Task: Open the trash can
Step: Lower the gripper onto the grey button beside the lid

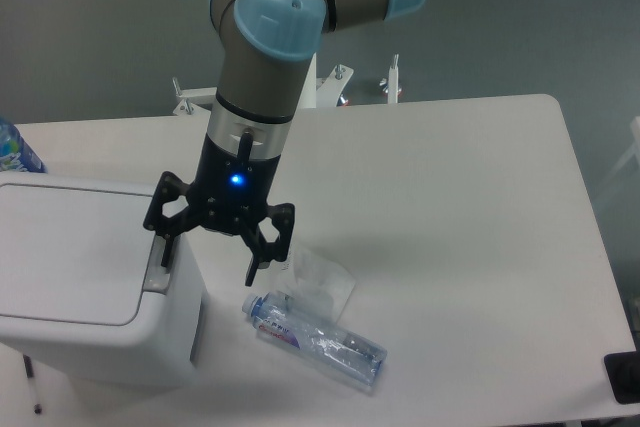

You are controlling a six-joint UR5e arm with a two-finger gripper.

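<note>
The white boxy trash can (85, 277) stands at the table's front left with its flat lid down. Its grey push-latch (157, 267) sits on the right rim. My gripper (208, 261) is open and empty, pointing down just right of the can's right edge. Its left fingertip (166, 250) hangs right over the latch; I cannot tell whether it touches. Its right fingertip (253, 275) hangs above the table, near the cap end of a lying bottle.
A clear plastic bottle (318, 339) lies on the table right of the can, with a crumpled clear wrapper (322, 282) behind it. A blue-labelled bottle (14, 150) shows at the far left edge. A black object (622, 379) sits at the front right corner.
</note>
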